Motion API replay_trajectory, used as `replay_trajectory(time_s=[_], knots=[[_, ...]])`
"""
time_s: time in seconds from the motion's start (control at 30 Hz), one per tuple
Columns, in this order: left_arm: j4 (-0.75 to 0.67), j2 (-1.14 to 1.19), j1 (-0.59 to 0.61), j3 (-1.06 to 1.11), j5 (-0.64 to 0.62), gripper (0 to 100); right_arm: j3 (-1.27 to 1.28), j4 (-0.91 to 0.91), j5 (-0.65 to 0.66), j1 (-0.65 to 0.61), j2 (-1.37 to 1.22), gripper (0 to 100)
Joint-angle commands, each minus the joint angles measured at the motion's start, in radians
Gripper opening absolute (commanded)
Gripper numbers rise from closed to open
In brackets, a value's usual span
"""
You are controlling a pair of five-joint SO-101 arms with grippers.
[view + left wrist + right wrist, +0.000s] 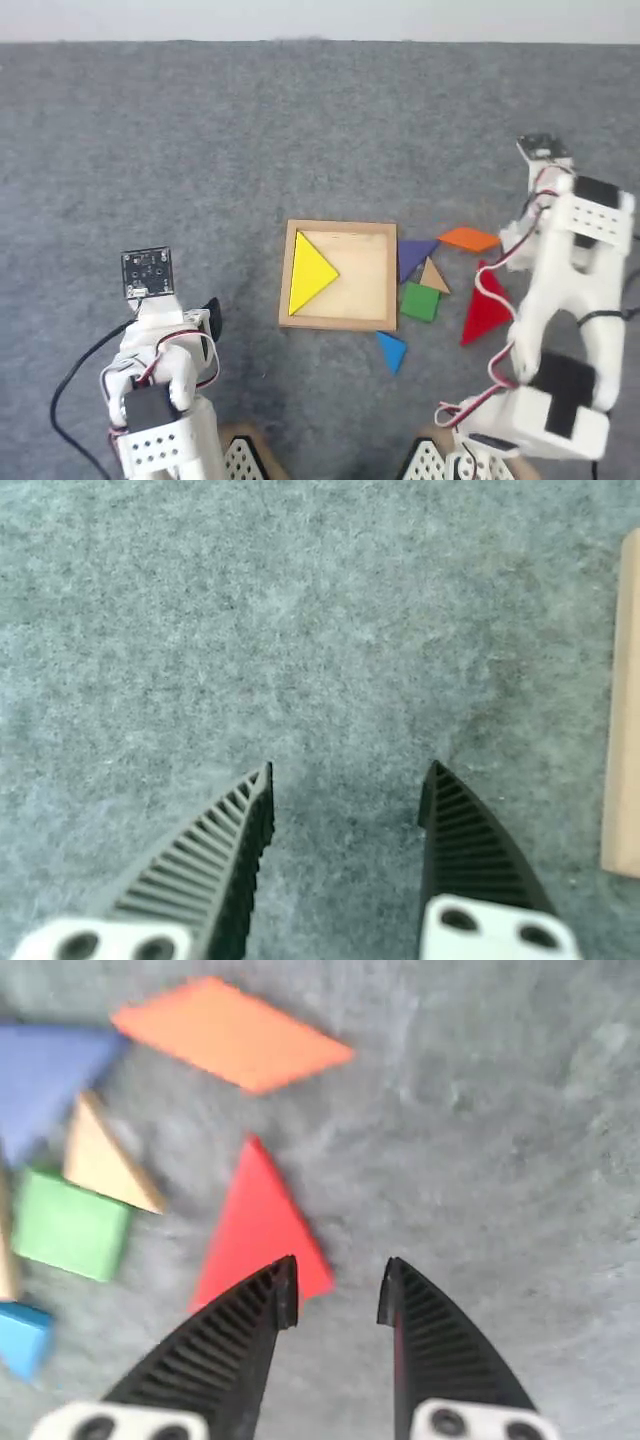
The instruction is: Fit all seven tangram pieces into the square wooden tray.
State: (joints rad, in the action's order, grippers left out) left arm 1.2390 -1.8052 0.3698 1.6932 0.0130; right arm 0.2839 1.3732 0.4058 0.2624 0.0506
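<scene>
The square wooden tray (338, 227) lies mid-table with a large yellow triangle (308, 272) in its left half. Right of it lie a purple triangle (413, 255), an orange parallelogram (468, 238), a tan triangle (433, 275), a green square (420, 301), a blue triangle (391, 350) and a large red triangle (486, 305). My right gripper (337, 1265) is open low over the red triangle (255, 1230), one finger overlapping its edge. My left gripper (350, 775) is open over bare carpet left of the tray's edge (625, 710), holding nothing.
Grey carpet (200, 150) covers the table, with wide free room to the left and behind the tray. The right arm's white body (570, 300) stands beside the loose pieces. The orange parallelogram (232, 1032) and tan triangle (100, 1160) lie beyond the red one.
</scene>
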Motion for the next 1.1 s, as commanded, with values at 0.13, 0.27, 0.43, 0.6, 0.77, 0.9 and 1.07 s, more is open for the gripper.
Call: replay_trajectory(time_s=[0.13, 0.27, 0.43, 0.6, 0.77, 0.9, 1.07], knots=[[0.005, -0.018, 0.005, -0.010, 0.006, 23, 0.186, -0.064, -0.327, -0.153, 0.193, 16.9], [0.005, -0.018, 0.005, -0.010, 0.006, 23, 0.331, -0.203, -0.393, -0.170, 0.234, 16.9], [0.005, -0.018, 0.005, -0.010, 0.006, 23, 0.442, -0.325, -0.307, -0.148, 0.234, 17.3], [0.005, -0.018, 0.005, -0.010, 0.006, 23, 0.476, -0.355, -0.388, -0.136, 0.234, 26.6], [0.005, -0.018, 0.005, -0.010, 0.006, 23, 0.509, -0.394, -0.385, -0.120, 0.234, 36.6], [0.005, -0.018, 0.005, -0.010, 0.006, 23, 0.525, -0.390, -0.387, -0.097, 0.232, 31.0], [0.005, -0.018, 0.005, -0.010, 0.006, 23, 0.548, -0.395, -0.377, -0.171, 0.232, 20.6]])
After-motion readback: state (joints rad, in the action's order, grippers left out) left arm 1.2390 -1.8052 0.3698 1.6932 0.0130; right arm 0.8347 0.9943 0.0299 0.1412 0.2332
